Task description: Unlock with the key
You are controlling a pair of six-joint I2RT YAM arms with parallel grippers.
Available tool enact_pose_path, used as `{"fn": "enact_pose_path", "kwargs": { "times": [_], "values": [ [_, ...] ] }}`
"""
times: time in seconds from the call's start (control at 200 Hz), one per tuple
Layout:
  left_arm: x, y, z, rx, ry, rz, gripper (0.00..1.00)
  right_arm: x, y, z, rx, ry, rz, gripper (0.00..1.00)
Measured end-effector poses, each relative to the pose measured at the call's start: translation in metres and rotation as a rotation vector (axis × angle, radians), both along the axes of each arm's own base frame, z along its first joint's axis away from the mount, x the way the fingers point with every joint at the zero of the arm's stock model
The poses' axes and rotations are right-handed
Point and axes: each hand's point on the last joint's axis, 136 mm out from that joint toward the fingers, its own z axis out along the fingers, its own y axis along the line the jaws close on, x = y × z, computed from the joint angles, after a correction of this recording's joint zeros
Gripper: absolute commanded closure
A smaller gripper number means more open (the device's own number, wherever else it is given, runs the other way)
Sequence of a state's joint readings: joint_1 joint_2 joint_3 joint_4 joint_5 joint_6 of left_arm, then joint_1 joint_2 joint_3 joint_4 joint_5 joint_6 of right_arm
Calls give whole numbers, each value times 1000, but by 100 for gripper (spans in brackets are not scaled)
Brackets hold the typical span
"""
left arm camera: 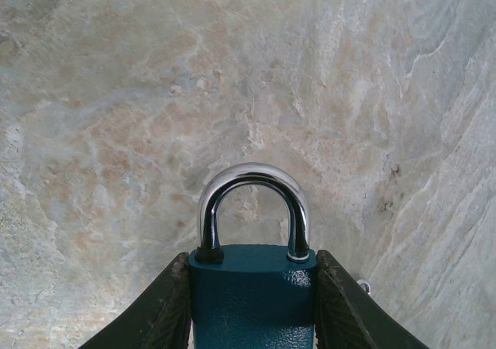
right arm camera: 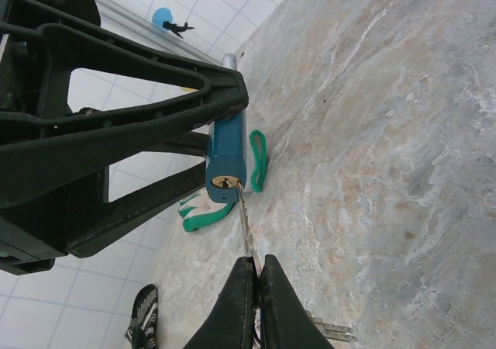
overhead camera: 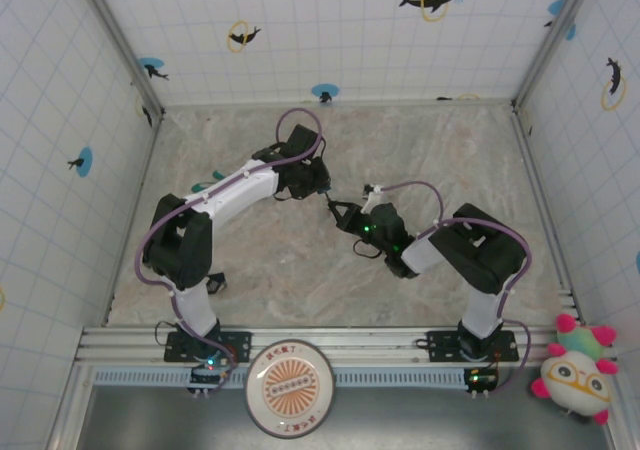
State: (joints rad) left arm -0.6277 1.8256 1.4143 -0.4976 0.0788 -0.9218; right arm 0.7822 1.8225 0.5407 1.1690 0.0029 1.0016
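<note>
Left hand (left arm camera: 252, 262) first: it is clenched on the blue padlock (left arm camera: 252, 302), one black finger (left arm camera: 167, 306) pressed against each side of the body. The silver shackle (left arm camera: 253, 184) stands closed above my fingers, with the marbled desk (left arm camera: 116, 93) behind it. From overhead, this hand is near the middle of the desk, reaching toward my right side. From my right wrist I see the padlock's bottom face with its brass keyhole (right arm camera: 225, 182) turned toward my right arm. Green pieces (right arm camera: 256, 159) lie on the desk just behind the padlock. The key (right arm camera: 246, 229) runs from the keyhole back to my right hand (right arm camera: 256, 270), which is pinched tight on it. The key's tip is right at the keyhole, but I cannot tell whether it is inside.
</note>
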Motion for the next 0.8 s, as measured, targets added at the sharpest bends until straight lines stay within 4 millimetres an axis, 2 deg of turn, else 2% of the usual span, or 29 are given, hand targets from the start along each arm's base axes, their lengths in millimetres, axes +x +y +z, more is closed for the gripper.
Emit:
{"fn": "enact_pose_path", "kwargs": {
  "times": [0.801],
  "values": [
    [0,0,-1,-1,2,2,82,-1,1,0,-4,-6,9,100]
  ]
}}
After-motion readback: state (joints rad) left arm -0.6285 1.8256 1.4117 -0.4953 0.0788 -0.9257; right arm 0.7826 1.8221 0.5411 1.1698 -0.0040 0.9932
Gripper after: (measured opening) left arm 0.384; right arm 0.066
